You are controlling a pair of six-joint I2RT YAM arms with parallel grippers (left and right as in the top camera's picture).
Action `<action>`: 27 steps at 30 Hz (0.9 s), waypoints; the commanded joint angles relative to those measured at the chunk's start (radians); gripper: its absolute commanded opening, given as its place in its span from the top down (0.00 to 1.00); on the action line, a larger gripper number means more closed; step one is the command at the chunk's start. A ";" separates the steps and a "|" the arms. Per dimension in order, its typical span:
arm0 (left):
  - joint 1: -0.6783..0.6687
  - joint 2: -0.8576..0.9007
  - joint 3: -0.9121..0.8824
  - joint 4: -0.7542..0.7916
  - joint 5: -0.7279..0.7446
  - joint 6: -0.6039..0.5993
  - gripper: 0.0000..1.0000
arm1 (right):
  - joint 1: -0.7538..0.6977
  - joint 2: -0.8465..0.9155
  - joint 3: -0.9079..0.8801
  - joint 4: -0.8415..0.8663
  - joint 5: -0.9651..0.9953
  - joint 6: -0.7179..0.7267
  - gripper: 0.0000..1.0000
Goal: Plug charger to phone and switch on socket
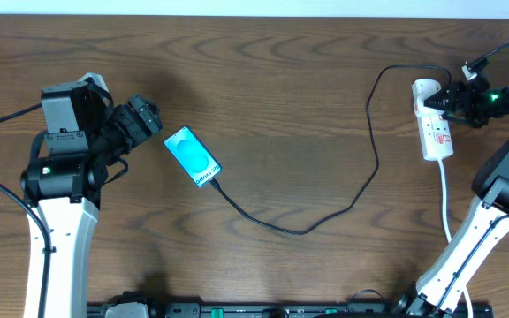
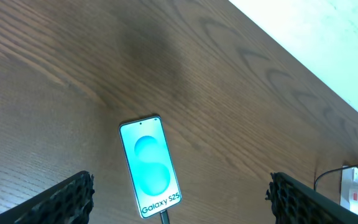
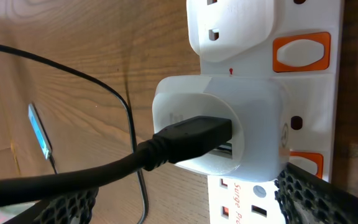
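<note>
On the table (image 1: pixel 281 79), the charger (image 1: pixel 303 232) links phone (image 1: pixel 193 156) and socket (image 1: pixel 438 141).

The phone (image 2: pixel 149 167) screen reads "Galaxy S25"; the socket (image 3: pixel 312 93) shows red "Surge".

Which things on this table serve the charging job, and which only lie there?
For the job: phone, charger, white adapter, socket.
Only lying there: black rail along the near edge, nothing else that I can see.
</note>
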State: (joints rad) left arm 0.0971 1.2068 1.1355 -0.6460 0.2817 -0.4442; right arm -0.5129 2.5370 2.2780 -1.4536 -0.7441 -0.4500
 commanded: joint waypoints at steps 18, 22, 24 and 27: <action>0.003 0.002 0.000 0.003 -0.014 0.002 0.09 | 0.006 0.021 0.016 0.003 0.013 -0.015 0.08; 0.003 0.002 0.000 0.003 -0.014 0.002 0.09 | 0.006 0.021 0.016 0.003 0.013 -0.016 0.08; 0.003 0.002 0.000 0.003 -0.014 0.002 0.09 | 0.006 0.021 0.016 0.009 0.013 -0.015 0.08; 0.003 0.002 0.000 0.003 -0.014 0.002 0.09 | 0.006 0.021 0.016 0.018 0.013 -0.015 0.08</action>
State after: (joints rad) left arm 0.0971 1.2068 1.1355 -0.6460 0.2817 -0.4442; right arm -0.5129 2.5389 2.2780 -1.4410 -0.7254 -0.4507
